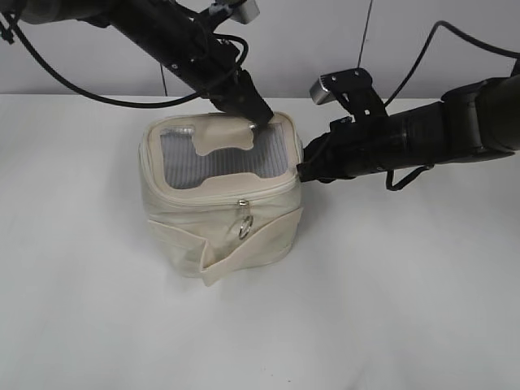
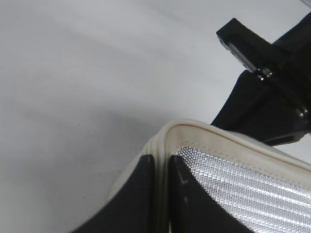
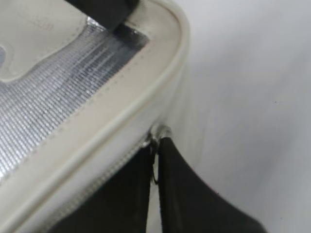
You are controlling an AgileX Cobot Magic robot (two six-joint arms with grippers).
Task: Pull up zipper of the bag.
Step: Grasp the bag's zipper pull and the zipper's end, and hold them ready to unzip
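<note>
A white bench [image 1: 406, 309] is backed by a pale wall, and the cream bag [image 1: 219, 207] stands upright left of the middle, with bare surface all round it. The left arm is slanted down from the upper left, and the left claw [image 1: 258, 116] is set on the bag's far top rim; in the left wrist view its fingers [image 2: 141, 194] are seen nearly closed, pinching the piped edge beside the silver mesh panel [image 2: 252, 194]. The right arm is stretched in low from the right, and the right claw [image 1: 305, 168] meets the bag's right corner. Only the right wrist view shows it closed on a metal zipper pull [image 3: 158, 133] (the ring sits between the fingers). A second ring pull [image 1: 244, 226] hangs at the front, untouched.
</note>
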